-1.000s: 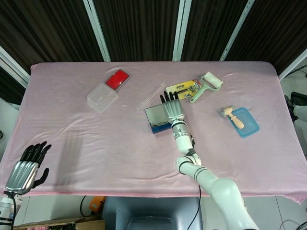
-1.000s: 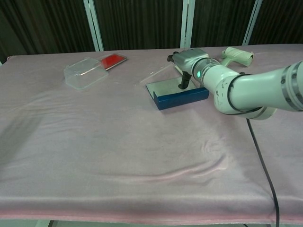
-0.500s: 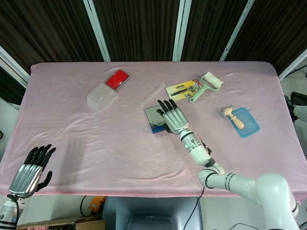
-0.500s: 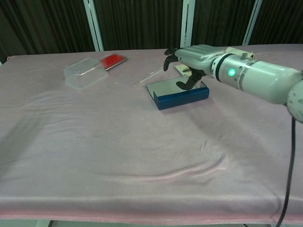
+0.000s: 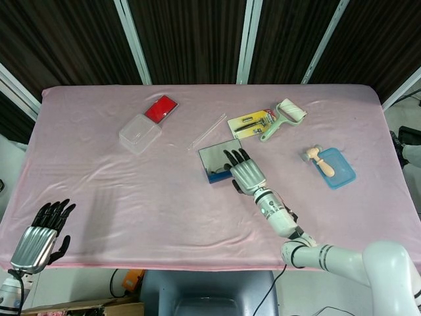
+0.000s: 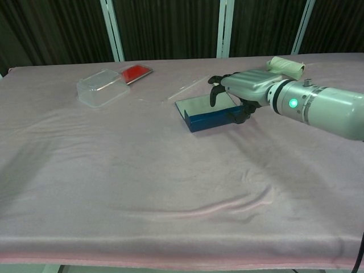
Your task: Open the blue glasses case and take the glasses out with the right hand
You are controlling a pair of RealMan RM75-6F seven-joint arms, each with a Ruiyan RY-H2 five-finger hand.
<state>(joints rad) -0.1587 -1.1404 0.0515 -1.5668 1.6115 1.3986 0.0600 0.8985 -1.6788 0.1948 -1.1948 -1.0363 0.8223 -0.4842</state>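
The blue glasses case (image 5: 218, 162) (image 6: 209, 115) lies mid-table with a shiny mirror-like top and blue sides; its lid looks closed and no glasses show. My right hand (image 5: 245, 172) (image 6: 245, 89) hovers over the case's right end, palm down, fingers (image 5: 235, 157) spread and curled over the top, thumb at the front blue side. It holds nothing that I can see. My left hand (image 5: 39, 234) hangs off the table's near-left corner, fingers apart and empty, seen only in the head view.
A clear plastic box (image 5: 140, 133) and a red card (image 5: 161, 108) lie far left. A clear strip (image 5: 208, 131), a packaged tool (image 5: 251, 123) and a green roller (image 5: 283, 118) lie behind the case. A blue tray with a wooden piece (image 5: 331, 166) sits right.
My right hand has drawn back toward me and to the right, from the case's far side to its right end. The left hand barely moved.
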